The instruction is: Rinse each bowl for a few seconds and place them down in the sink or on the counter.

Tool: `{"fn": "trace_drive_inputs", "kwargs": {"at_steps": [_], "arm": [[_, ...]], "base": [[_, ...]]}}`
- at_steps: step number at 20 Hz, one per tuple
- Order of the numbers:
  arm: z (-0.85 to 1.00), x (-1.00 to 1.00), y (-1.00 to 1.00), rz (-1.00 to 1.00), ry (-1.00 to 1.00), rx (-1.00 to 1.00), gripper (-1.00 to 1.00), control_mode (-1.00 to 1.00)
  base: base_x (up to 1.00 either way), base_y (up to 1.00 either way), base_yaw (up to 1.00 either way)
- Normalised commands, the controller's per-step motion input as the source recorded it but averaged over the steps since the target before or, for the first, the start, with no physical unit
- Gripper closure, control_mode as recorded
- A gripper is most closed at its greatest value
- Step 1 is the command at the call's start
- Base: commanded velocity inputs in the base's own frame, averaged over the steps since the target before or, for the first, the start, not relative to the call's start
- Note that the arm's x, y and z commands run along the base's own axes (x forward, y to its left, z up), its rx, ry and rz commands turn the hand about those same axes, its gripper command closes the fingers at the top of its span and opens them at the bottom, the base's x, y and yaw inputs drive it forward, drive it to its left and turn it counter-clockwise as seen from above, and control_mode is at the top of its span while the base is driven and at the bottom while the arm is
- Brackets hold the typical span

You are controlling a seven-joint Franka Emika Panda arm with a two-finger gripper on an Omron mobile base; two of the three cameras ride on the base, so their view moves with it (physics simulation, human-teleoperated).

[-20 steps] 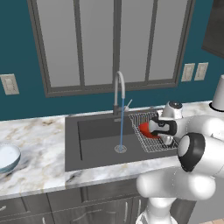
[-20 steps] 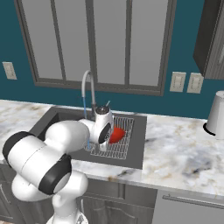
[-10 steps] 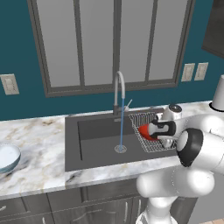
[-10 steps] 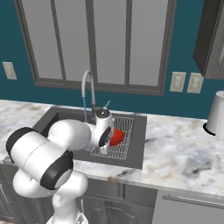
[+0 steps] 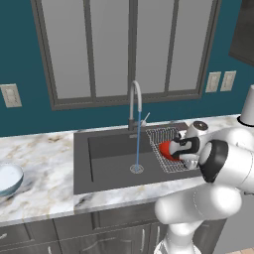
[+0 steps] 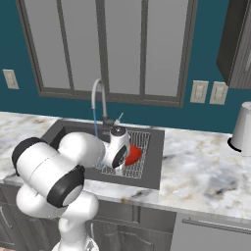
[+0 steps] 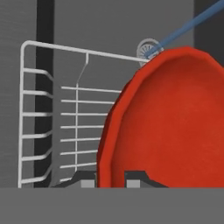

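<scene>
Clamped in the two-finger gripper (image 7: 110,176), rim between the dark tips: the glossy red round bowl (image 7: 168,120), tilted on edge. Over the past second, barely shifted, grip unchanged. Just beyond the hand, the white wire rack (image 7: 52,113) in the dark grey rectangular sink (image 5: 106,158). Farther off, the thin blue water stream (image 5: 138,141) under the tall curved steel tap (image 5: 135,101), running onto the drain. Probably carried away from rinsing, set-down next. Far left on the veined marble counter (image 5: 44,173), the pale blue-grey bowl (image 5: 9,178), unrinsed yet.

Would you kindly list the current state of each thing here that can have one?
Curved steel tap: running, a thin stream falls to the drain.
Glossy red bowl: tilted on edge over the wire rack, rim pinched by the fingers.
Gripper: shut on the bowl.
Pale blue-grey bowl: upright on the marble counter.
</scene>
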Motion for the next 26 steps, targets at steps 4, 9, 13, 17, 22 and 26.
{"fn": "trace_drive_inputs", "kwargs": {"at_steps": [4,9,13,17,22,26], "arm": [[-0.12,0.0,-0.02,0.01,0.01,0.0,1.0,-1.0],[-0.13,0.0,-0.01,0.0,0.05,0.0,1.0,-1.0],[-0.13,0.0,-0.02,0.0,0.06,0.0,1.0,-1.0],[-0.08,0.0,-0.05,0.0,0.05,0.0,1.0,-1.0],[-0.12,0.0,-0.04,0.01,0.03,0.0,1.0,-1.0],[-0.16,0.0,-0.01,0.01,0.02,0.0,1.0,-1.0]], "base": [[0.0,0.0,0.0],[0.0,0.0,0.0],[0.0,0.0,0.0],[0.0,0.0,0.0],[0.0,0.0,0.0],[0.0,0.0,0.0]]}}
